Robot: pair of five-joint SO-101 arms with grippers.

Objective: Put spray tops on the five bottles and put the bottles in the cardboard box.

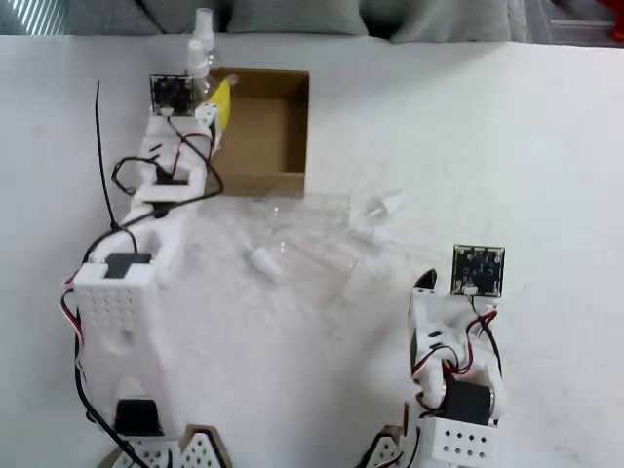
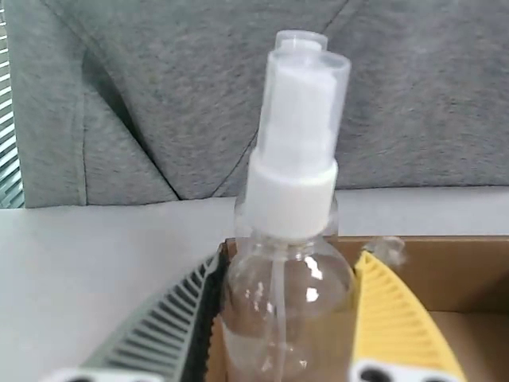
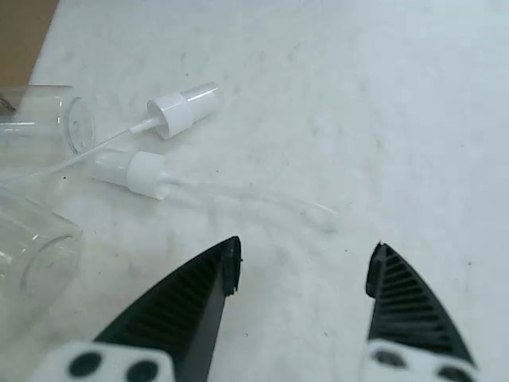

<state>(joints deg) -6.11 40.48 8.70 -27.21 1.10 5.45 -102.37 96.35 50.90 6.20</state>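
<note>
Plastic bottle [image 2: 282, 294] at cardboard box [image 1: 283, 182] edge

Bottle [image 1: 202, 49] at cardboard box [image 1: 268, 132]'s left edge

There is one cardboard box [image 1: 268, 132] at the far left, with two capped bottles [image 2: 282, 294] at its far left corner. Two loose spray tops [image 3: 184, 106] lie right of centre. At least two open bottles [image 3: 36, 255] lie beside them, too clear to count exactly.
</note>
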